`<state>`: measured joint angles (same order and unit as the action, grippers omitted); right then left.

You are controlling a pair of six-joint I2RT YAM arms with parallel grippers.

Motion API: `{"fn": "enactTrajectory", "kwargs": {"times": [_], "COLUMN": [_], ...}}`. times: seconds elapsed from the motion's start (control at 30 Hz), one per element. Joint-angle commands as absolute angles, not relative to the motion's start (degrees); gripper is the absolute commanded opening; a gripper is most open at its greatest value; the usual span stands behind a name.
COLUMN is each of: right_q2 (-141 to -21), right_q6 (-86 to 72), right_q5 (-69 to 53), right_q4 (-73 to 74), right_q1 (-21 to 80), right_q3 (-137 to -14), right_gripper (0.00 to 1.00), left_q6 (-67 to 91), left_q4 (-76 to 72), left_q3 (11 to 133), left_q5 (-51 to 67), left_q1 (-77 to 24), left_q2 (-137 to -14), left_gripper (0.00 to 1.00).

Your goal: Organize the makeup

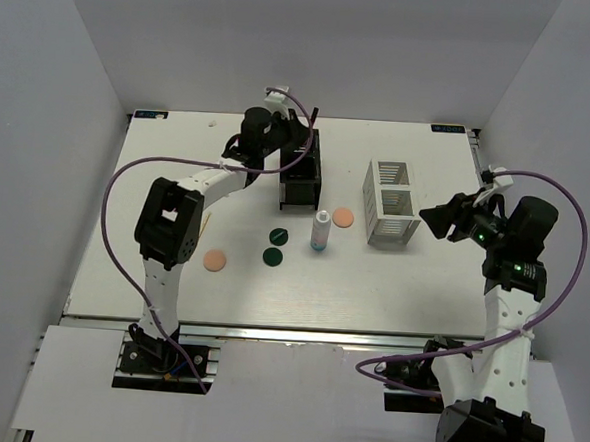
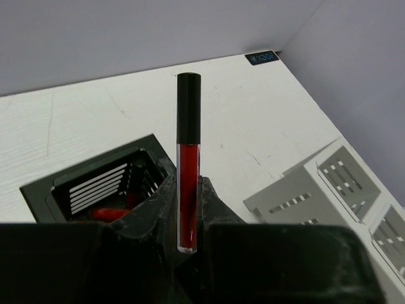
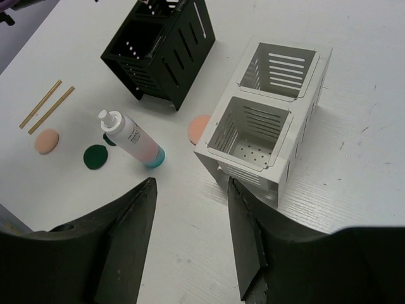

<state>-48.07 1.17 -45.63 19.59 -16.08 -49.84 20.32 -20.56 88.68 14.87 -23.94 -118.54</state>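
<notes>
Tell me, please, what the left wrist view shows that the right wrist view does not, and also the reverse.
Only the left wrist view: the left pincer shut on an upright red tube with a black cap, and a red item inside the black box.
Only the right wrist view: the open right pincer, the bottle, two sticks, two puffs and the green discs, one partly behind the bottle.
Both: the black box and the white box.
</notes>
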Motion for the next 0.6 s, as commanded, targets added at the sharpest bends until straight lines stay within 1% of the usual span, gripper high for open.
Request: {"fn": "enactTrajectory", "kwargs": {"times": [0.0,0.17,0.33,0.57], "right_q2": [-46.9,-46.1,-45.4,-45.0], "right_q6": [0.7,0.6,0.4,-1.0], "right_q5": [-46.9,-46.9,-46.8,-46.8], "right_q4": [19.2,20.0,20.0,20.7], "right_q1": [-16.2,-16.2,-16.2,-16.2], "right_q3": [-49.5,-48.8,-47.9,-47.6], "right_gripper": [0.55,0.55,0.55,0.55], "left_q6": [17.8,17.7,17.4,16.0], "left_q4": [-21.4,-20.2,-19.7,-18.3], "left_q3": [93.6,97.3,97.0,97.7], "left_q5": [13.6,13.9,13.4,13.2], "left_q1": [-23.2,-22.9,-22.1,-21.5], "left_q2": [-119.5,-122.6,-124.7,-126.1], "left_gripper": [0.00,0.00,0.03,0.04]}}
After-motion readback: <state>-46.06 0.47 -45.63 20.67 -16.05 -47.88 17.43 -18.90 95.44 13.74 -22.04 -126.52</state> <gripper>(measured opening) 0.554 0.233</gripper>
